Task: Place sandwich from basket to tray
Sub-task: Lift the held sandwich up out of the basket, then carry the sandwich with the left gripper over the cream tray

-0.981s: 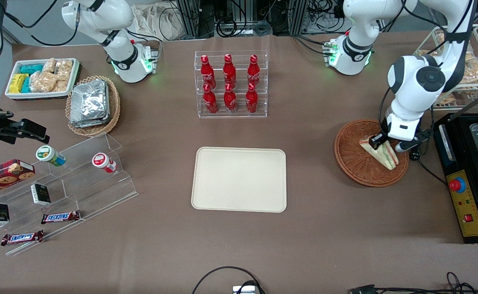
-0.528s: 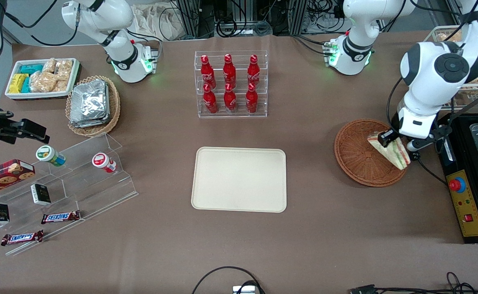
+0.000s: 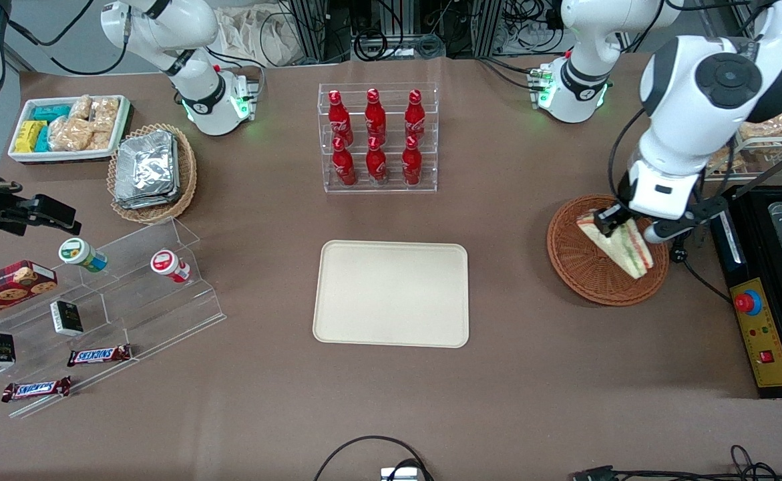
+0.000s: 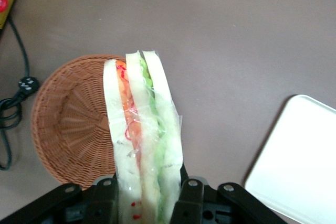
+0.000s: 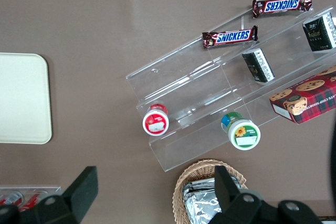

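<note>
The claw (image 4: 149,192) pinches the sandwich (image 3: 614,242) and holds it above the basket (image 3: 581,264), apparently lifted clear, though the front view leaves that uncertain. The pick looks done. Carrying it to the bare tray (image 3: 391,294) and releasing remain.

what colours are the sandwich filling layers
Orange-red and green between pale bread, clearest in the left wrist view of the sandwich, held by the gripper.

"SNICKERS" on two chocolate bars (image 5: 229,37)
</note>
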